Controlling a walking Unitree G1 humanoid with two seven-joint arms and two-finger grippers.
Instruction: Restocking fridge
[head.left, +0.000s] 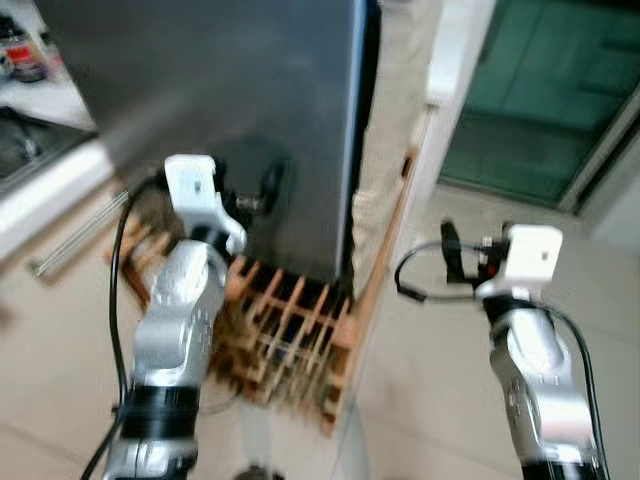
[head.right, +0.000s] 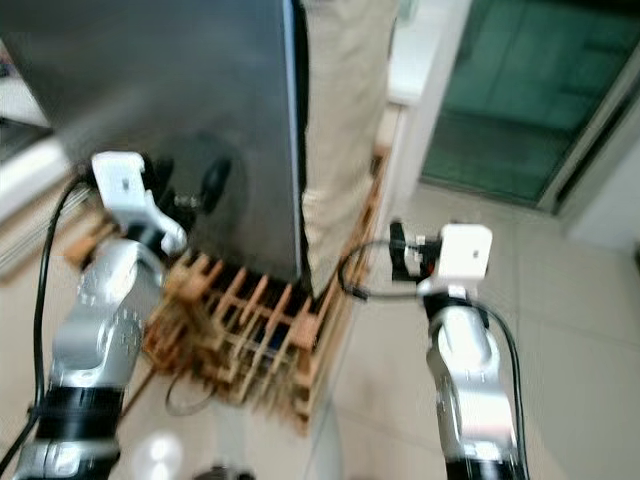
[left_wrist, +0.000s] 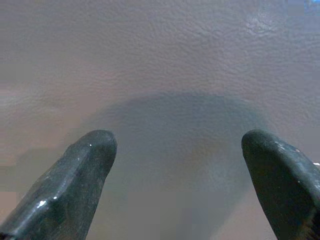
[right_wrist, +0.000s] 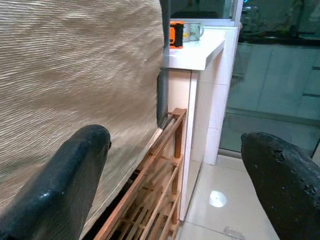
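Note:
The fridge's grey door stands shut before me. My left gripper is raised against its lower part. The left wrist view has the open gripper very close to the grey leathery door surface, with nothing between the fingers. My right gripper hangs open to the right of the fridge, level with its beige textured side. Its fingers hold nothing.
A slatted wooden rack stands on the floor by the fridge's foot and along its side. A white ledge carries an orange item. A green glass door is at the right, a counter at the left, tiled floor below.

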